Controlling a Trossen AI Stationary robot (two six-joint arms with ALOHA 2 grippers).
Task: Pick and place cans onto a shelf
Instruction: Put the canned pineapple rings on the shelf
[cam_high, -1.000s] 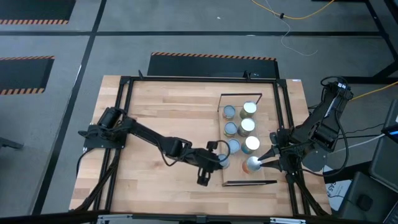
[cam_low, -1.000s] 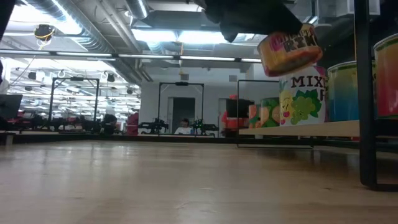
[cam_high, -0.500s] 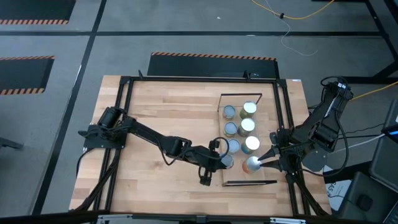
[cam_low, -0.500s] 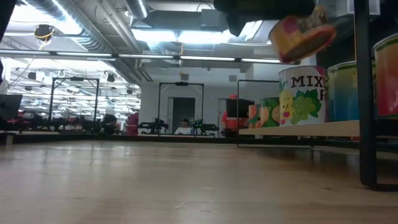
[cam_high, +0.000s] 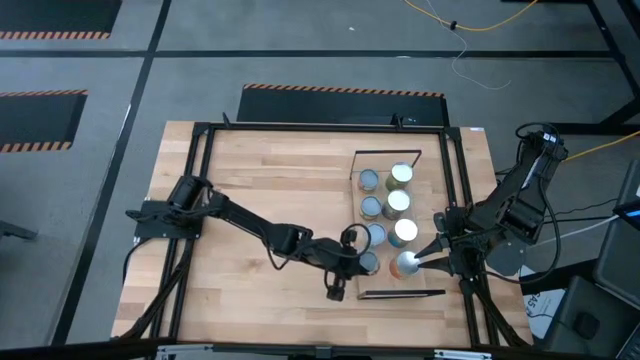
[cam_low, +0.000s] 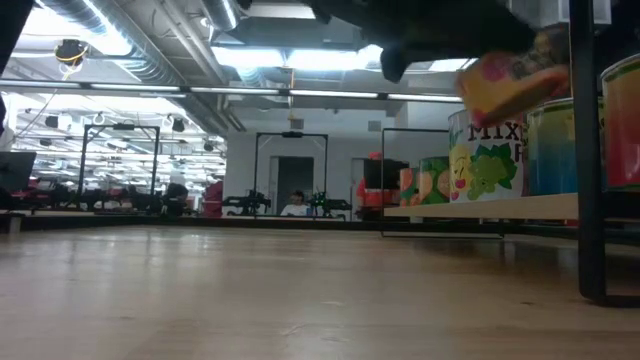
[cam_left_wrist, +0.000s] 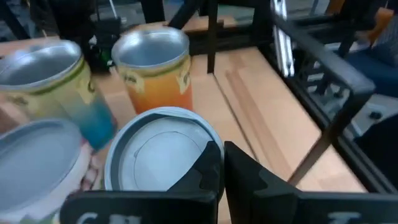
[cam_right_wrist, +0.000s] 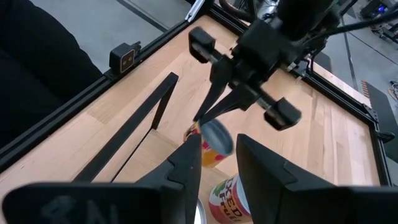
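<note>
Risk item: your left tool, pinching the rim of a tilted can above the shelf edge, may let it slip or knock standing cans; right tool part-open, waiting.

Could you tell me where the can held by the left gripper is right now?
In the high view the can sits in the left gripper, tilted above the shelf's left edge, beside the silver-topped can.

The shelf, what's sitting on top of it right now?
Seven cans stand on the shelf; the left gripper holds an eighth can tilted above it. The board under them is bare wood.
</note>
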